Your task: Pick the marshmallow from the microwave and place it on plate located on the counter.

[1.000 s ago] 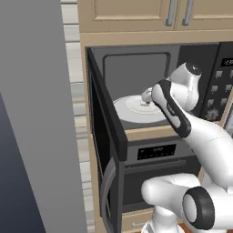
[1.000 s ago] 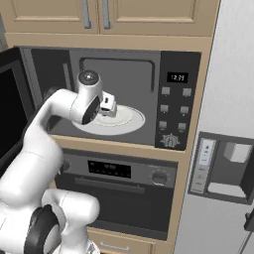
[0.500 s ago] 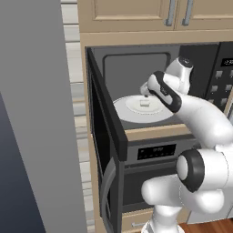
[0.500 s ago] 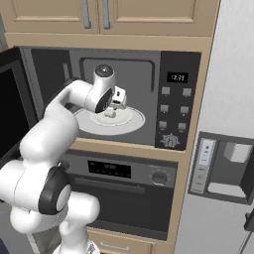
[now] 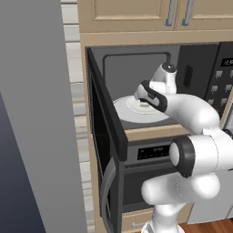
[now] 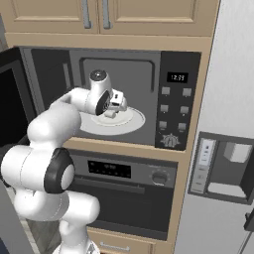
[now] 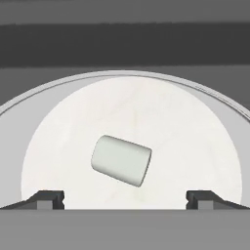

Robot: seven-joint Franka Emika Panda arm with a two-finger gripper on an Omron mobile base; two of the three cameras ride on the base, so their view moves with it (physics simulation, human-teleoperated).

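The fingers (image 7: pixel 49 199) stand spread wide apart in the hand view, one tip at the lower left and the other at the lower right, gripping nothing; the gripper (image 7: pixel 125 201) hangs just above the marshmallow (image 7: pixel 121 160) without touching it. The marshmallow is a small white cylinder lying on its side, tilted slightly, near the middle of the white round plate on the turntable (image 7: pixel 195 127), and it sits between the two finger tips as seen from the hand. A grey ring borders the plate, and the grey rear wall of the microwave (image 6: pixel 126 74) rises behind it. From the right base view the gripper (image 6: pixel 117 104) points down over the marshmallow (image 6: pixel 109 114), which rests on the plate on the turntable (image 6: pixel 131 121) inside the cavity. From the left base view the gripper (image 5: pixel 146 101) is reached well into the microwave (image 5: pixel 132 68), over the turntable (image 5: pixel 125 111). The microwave door (image 5: pixel 105 136) is swung fully open toward the left. The button panel with its digital display (image 6: pixel 177 77) sits to the right of the cavity. A black oven (image 6: pixel 129 198) with a bar handle is built in directly below, and beige cabinet doors (image 6: pixel 129 17) close the space above.
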